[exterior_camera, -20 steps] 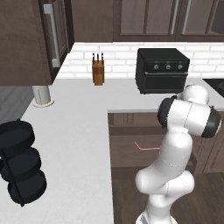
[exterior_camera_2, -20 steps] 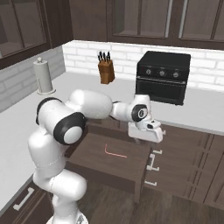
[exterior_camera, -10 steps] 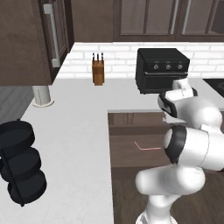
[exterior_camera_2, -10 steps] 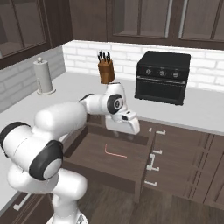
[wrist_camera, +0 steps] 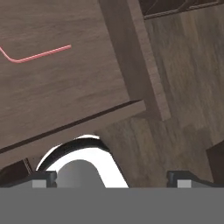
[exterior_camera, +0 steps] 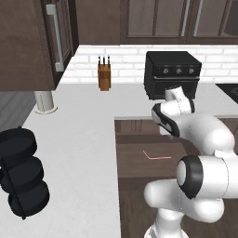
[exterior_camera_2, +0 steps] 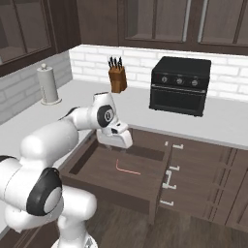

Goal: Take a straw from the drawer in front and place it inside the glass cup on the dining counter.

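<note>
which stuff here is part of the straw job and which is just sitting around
Job: straw lying flat in the open drawer; gripper, open and empty above it.
Lying about: knife block, toaster oven, paper towel roll, black stacked pans.

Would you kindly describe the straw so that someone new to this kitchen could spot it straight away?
Start at the black countertop oven against the white brick wall, then look down in front of it to the wide dark-brown drawer standing pulled open below the counter. On the drawer's floor lies the straw, a thin pinkish-red line with a short bent end, the only bright thing on the dark wood.
</note>
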Motion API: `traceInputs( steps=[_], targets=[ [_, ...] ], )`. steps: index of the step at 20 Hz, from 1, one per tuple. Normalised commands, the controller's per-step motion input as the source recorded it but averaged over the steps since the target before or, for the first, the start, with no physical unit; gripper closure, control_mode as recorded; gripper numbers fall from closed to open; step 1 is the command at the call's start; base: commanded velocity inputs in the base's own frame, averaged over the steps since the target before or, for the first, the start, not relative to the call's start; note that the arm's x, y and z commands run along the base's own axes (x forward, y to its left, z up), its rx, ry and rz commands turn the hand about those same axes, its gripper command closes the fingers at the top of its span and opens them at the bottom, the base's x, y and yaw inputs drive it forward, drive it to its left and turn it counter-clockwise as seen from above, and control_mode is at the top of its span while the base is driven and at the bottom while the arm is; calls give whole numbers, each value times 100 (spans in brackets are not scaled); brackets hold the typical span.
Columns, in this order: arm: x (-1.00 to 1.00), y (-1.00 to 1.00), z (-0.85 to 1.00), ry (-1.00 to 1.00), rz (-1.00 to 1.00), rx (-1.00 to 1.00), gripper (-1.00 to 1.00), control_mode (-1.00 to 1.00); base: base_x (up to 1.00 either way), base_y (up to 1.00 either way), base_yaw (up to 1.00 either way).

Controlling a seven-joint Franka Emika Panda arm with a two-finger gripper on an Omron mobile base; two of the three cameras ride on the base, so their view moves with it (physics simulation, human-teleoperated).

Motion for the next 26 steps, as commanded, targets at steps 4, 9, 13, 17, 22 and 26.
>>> traceInputs(
  steps=[4,9,13,17,22,26],
  targets=[
    [26,25,-26,0,8,0,-100,-100,0,0,0],
    [33,20,-52,4,11,0,-100,-100,0,0,0],
    [48,24,-63,1,11,1,-100,-100,0,0,0],
    [58,5,-52,0,13,7,-100,-100,0,0,0],
    [51,0,-42,0,20,11,-100,-100,0,0,0],
    [49,2,-44,0,23,9,-100,-100,0,0,0]
  ],
)
